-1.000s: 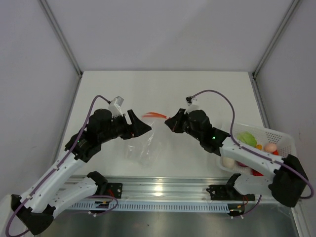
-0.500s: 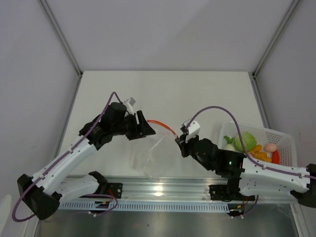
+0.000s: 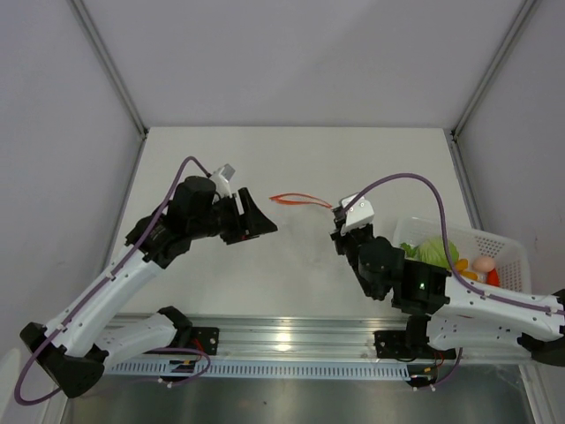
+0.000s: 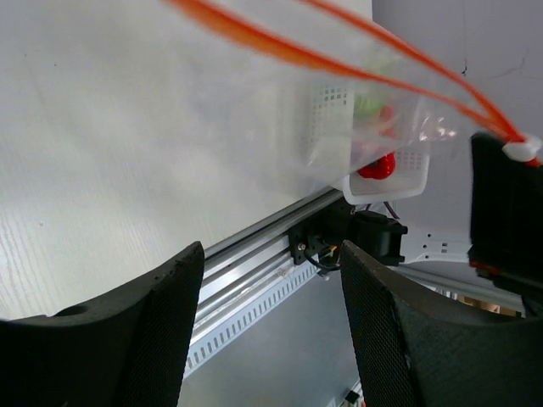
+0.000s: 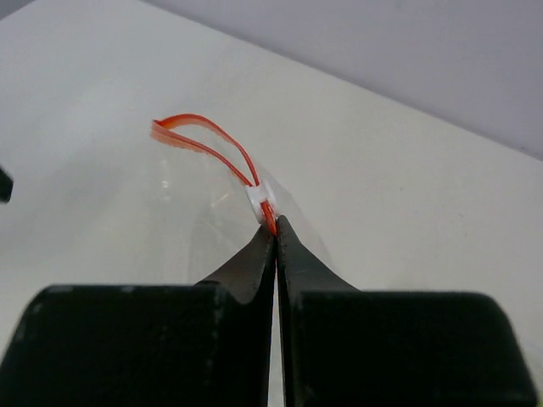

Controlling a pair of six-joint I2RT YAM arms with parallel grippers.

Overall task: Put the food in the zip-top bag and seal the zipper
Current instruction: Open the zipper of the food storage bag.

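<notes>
The zip-top bag (image 5: 191, 225) is clear and hangs in the air from its red-orange zipper (image 3: 300, 200). My right gripper (image 5: 276, 227) is shut on the zipper's right end, just behind the white slider (image 5: 259, 197); the strip's two sides bow apart into a loop. My left gripper (image 4: 271, 259) is open and empty, just left of and below the bag's free end, also in the top view (image 3: 262, 223). The food sits in a white basket (image 3: 510, 248) at the right: a green round fruit (image 3: 434, 252), a pink one (image 3: 483, 263), an orange lumpy piece (image 3: 463, 275).
The basket stands at the table's right front, partly under my right arm. An aluminium rail (image 3: 282, 340) runs along the near edge. Grey walls close in the left, the back and the right.
My left gripper has stayed open and empty and shifted a little. My right gripper has carried the bag up and to the right; its mouth has narrowed.
</notes>
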